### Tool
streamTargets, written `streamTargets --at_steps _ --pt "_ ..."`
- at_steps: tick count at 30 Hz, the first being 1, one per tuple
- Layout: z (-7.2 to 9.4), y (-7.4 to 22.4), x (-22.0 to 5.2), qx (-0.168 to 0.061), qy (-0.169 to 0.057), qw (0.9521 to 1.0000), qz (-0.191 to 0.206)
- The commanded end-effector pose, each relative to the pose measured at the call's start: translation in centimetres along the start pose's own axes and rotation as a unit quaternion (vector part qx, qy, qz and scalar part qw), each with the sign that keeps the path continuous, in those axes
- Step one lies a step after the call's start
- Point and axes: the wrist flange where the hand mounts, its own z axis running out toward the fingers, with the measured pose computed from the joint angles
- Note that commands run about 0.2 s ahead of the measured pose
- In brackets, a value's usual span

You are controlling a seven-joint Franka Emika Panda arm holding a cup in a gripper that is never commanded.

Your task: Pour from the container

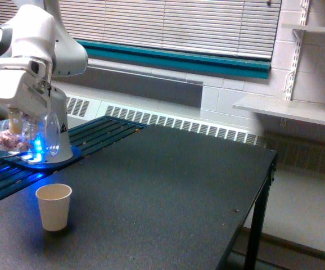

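My gripper [17,119] is clamped around the container [25,136], which lies tipped on its side in the air; its open mouth faces the exterior view's right; pinkish pieces sit at its base; it hangs above the desk [168,185], behind the paper cup [54,206].

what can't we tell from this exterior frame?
- Gripper fingers: masked by the wrist housing and the clear container, so the grip itself is unreadable.
- Container contents: pinkish pieces, too blurred and washed by blue glow to identify or count.
- Paper cup interior: the rim angle hides it; full or empty unknown.
- Arm base: partly hidden behind the container.
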Motion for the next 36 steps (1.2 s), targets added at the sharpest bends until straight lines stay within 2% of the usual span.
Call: streamTargets --at_steps 1,18,36 --pt "0.19 0.69 -0.44 -0.01 0.002 0.9998 0.02" --pt "0.54 0.84 -0.93 -0.03 -0.002 0.9993 -0.024" --pt "0.81 0.14 -0.73 -0.058 -0.006 0.9952 -0.078"
